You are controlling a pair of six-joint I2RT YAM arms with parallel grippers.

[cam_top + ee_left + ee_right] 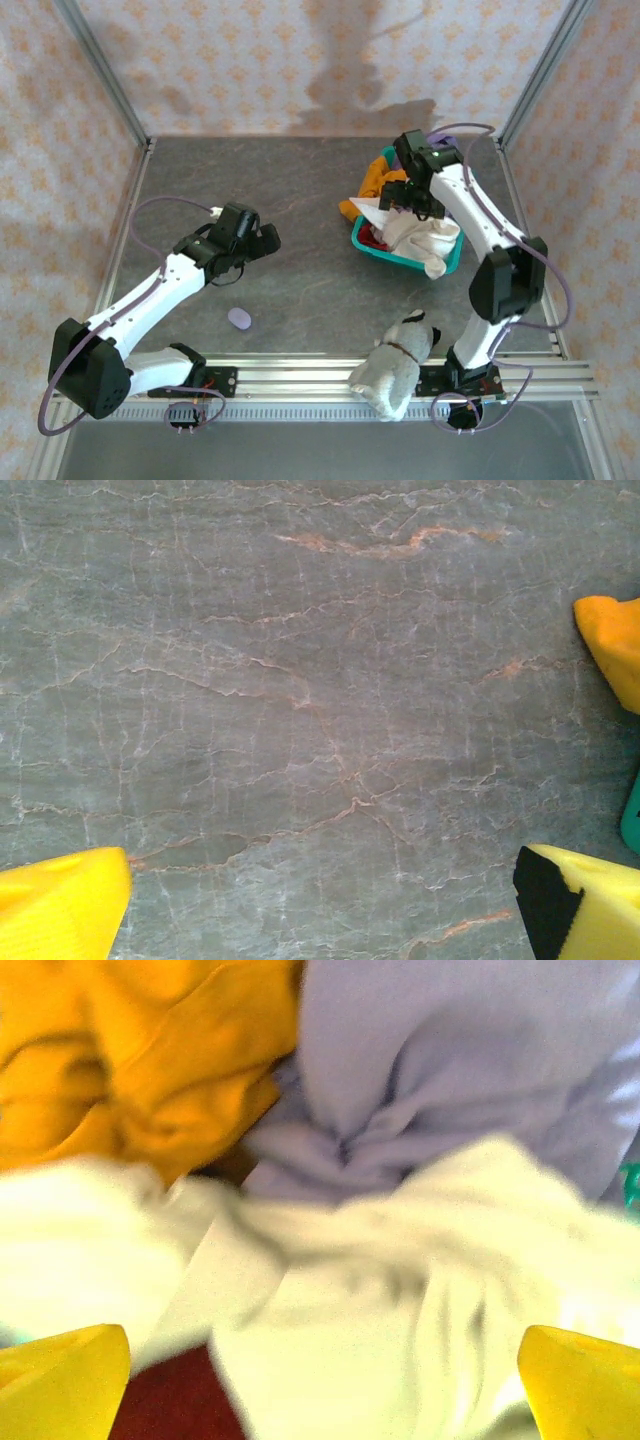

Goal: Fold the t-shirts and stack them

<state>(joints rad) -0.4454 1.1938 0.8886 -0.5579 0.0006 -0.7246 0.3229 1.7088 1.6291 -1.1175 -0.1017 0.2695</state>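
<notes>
My right gripper [322, 1385], fingers wide, hangs directly over the cream-white t-shirt [400, 1290]; my left gripper [320, 905], equally wide, stands well apart.

no words, labels, brands, numbers or signs can be read. the walls [300, 50] carry a repeating orange ornament, which is pattern and not lettering. any print on the cream-white t-shirt [380, 1310] is too blurred to make out.
</notes>
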